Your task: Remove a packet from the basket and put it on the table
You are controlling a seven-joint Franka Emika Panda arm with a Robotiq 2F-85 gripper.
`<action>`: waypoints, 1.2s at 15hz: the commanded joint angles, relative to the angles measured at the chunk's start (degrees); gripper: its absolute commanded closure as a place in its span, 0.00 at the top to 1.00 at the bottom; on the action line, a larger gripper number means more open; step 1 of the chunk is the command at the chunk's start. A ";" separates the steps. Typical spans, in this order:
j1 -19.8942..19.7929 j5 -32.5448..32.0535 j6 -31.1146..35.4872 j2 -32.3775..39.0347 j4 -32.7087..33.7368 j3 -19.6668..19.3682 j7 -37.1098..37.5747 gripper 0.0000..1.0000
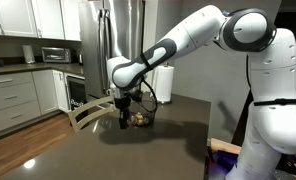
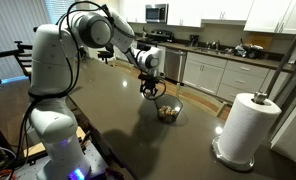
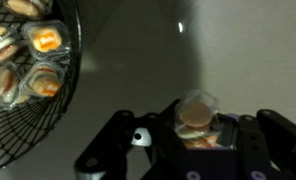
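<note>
In the wrist view my gripper [image 3: 193, 135] is shut on a tan-orange packet [image 3: 196, 113] in clear wrap, held above the dark table [image 3: 138, 70]. The dark wire basket [image 3: 8, 140] sits at the left edge with several more packets [image 3: 45, 40] in it. In both exterior views the gripper [image 1: 125, 113] [image 2: 148, 88] hangs above the table, beside the basket [image 1: 139, 118] [image 2: 168, 112]; the held packet is too small to make out there.
A white paper-towel roll [image 2: 249, 127] stands on the table near the basket's far side, also seen in an exterior view [image 1: 164, 83]. A chair back [image 1: 88, 112] stands at the table edge. Kitchen counters and cabinets [image 1: 18, 90] lie beyond.
</note>
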 commanded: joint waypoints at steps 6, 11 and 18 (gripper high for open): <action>-0.18 -0.69 0.83 4.23 0.64 1.55 -1.82 0.06; -0.10 -0.90 0.67 4.76 0.69 1.87 -1.65 0.44; -0.45 -0.37 -0.39 3.80 0.79 1.90 -1.75 0.88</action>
